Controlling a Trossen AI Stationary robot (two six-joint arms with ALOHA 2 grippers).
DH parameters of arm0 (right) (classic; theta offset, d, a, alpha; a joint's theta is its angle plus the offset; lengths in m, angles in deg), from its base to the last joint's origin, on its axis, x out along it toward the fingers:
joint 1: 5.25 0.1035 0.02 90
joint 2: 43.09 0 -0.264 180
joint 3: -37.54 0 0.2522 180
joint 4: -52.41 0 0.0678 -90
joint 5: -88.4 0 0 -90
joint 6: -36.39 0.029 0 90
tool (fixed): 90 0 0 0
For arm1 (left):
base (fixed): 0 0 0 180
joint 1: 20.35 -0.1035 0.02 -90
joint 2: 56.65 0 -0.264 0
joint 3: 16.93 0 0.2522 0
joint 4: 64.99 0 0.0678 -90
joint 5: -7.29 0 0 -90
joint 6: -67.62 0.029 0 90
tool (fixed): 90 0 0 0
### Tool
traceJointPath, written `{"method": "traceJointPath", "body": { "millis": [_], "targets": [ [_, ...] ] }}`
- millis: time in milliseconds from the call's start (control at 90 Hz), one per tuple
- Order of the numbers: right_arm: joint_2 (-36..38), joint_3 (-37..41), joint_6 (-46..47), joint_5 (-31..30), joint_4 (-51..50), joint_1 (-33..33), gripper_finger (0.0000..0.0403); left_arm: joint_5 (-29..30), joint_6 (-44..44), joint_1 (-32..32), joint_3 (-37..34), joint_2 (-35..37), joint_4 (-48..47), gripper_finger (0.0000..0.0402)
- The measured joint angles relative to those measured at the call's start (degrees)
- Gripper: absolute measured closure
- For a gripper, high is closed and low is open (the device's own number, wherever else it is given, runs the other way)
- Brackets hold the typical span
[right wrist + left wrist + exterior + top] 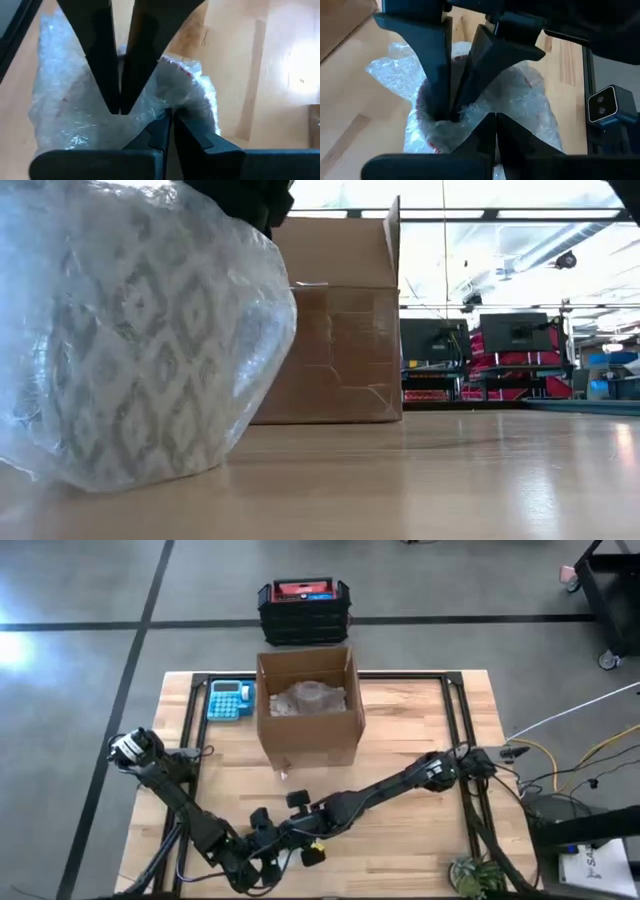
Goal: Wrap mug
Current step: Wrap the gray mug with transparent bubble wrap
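The mug [140,340], grey-white with a diamond pattern, stands on the table near the front edge inside clear bubble wrap [250,310]. In the wrist views the wrap [525,100] bunches over the mug's reddish rim [426,95]. My left gripper [493,117] and my right gripper [167,112] are both shut on the wrap above the mug, fingertips close together and facing each other. In the high view the two grippers [280,843] hide the mug. My left gripper pinches the bunched wrap on top of the mug [482,112] between its two fingers, coming from above. One layer or several, I cannot tell. The wrapped mug rests on the table. My right gripper pinches the gathered wrap over the mug's mouth [160,105] between its two fingers, from above, beside the left gripper's fingers [107,75]. The number of layers does not show. The mug stays on the table.
An open cardboard box [308,730] with a bubble-wrapped bundle [310,698] inside stands at the table's far middle. A blue device [230,700] lies left of the box. Black crates [303,610] stand on the floor beyond, and a small plant [475,878] is at the near right corner.
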Motion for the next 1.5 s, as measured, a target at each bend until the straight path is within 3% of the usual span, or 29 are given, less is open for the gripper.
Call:
{"method": "traceJointPath", "body": {
  "millis": [478, 933, 1333, 1500],
  "targets": [
    [8.5, -0.8, -0.6, 1.4, -3.0, 0.7, 0.0389, -1.5, 0.0, 0.0, 0.0, 1.1, 0.3, 0.0401],
    [0.3, 0.3, -1.1, 5.0, 2.8, 0.8, 0.0389, -1.3, 0.2, 0.3, 0.0, 1.3, 1.0, 0.0401],
    [10.4, 0.7, -2.3, 5.0, 1.3, 0.9, 0.0389, -1.2, 0.4, 0.3, 0.0, 1.3, 1.3, 0.0401],
    [8.5, 0.9, -2.3, 5.0, 1.8, 1.0, 0.0389, -1.2, 0.4, 0.3, 0.0, 1.3, 1.3, 0.0401]
  ]
}}
